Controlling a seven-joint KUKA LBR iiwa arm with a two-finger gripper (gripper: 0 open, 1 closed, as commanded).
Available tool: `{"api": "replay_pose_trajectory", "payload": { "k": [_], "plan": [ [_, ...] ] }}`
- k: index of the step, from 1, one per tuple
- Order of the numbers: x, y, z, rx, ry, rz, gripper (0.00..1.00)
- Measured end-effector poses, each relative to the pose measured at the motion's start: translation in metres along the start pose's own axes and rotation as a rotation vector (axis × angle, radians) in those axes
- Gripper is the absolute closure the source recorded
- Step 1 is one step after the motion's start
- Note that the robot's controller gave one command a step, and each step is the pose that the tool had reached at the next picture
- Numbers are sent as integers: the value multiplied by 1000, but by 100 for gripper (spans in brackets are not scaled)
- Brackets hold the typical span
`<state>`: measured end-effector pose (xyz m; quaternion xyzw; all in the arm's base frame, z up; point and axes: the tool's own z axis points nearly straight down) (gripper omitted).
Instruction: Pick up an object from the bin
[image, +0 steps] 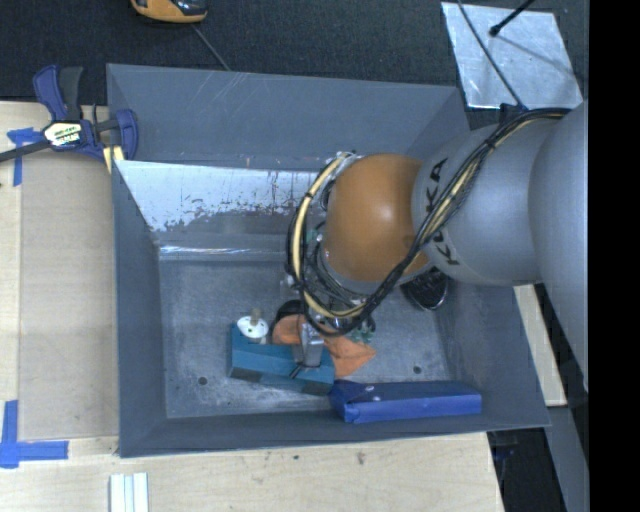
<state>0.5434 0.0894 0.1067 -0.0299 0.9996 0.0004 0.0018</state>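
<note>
Gripper (312, 352) stands low at the front centre of the grey metal bin (140, 300), over the right end of a teal-blue flat rectangular block (262, 362); an orange crumpled piece (348, 352) lies against it. Jaw state cannot be told. Block lies flat, long axis left-to-right, right end angled toward the front wall. Judgement: grip across the short side, clear of the orange piece, then lift straight

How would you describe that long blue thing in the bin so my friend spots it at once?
Start at the grey metal bin and follow its floor to the wall nearest the picture's bottom edge. There, right of centre, lies a long bright-blue bar. Unlike the chunkier teal block to its left, it is slim and a brighter blue.
</note>
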Motion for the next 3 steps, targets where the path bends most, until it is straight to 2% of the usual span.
{"api": "replay_pose_trajectory", "payload": {
  "k": [1,2,3],
  "plan": [
    [1,-23,25,-2,-26,155,100],
    [1,-23,25,-2,-25,155,100],
    [19,8,-113,0,0,86,100]
  ]
}}
